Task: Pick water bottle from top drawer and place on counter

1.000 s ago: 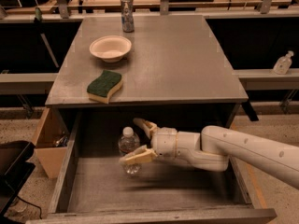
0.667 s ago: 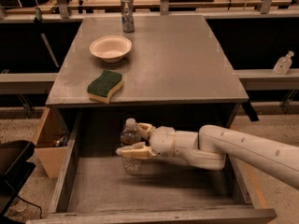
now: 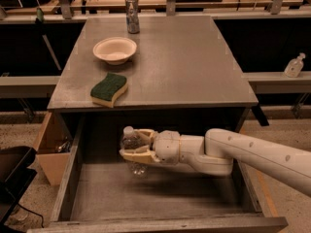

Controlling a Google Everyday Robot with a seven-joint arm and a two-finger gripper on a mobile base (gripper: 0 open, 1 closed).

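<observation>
**Water bottle** (image 3: 129, 139): clear, white cap. It sits below the counter's (image 3: 180, 57) front edge, inside the open top drawer (image 3: 160, 193), toward its left half. It is roughly upright, and its base appears to be just off the drawer floor.

**Gripper** (image 3: 136, 145): reaches in from the right, under the counter's front edge. Its fingers are clamped on the bottle's mid-body, one on each side.

**On the counter:**
- paper bowl (image 3: 115, 50), left rear
- green sponge (image 3: 109, 89), front left
- silver can (image 3: 131, 14), back edge

**Step in hand:** lift-out, judged barely begun.

**Handling notes:**
- Keep the clamp firm, since ribbed plastic may flex or slip.
- Draw the bottle toward the drawer front before raising it, so the cap clears the counter's lip.
- Set it down on the bare right half, well apart from the sponge and bowl.
</observation>
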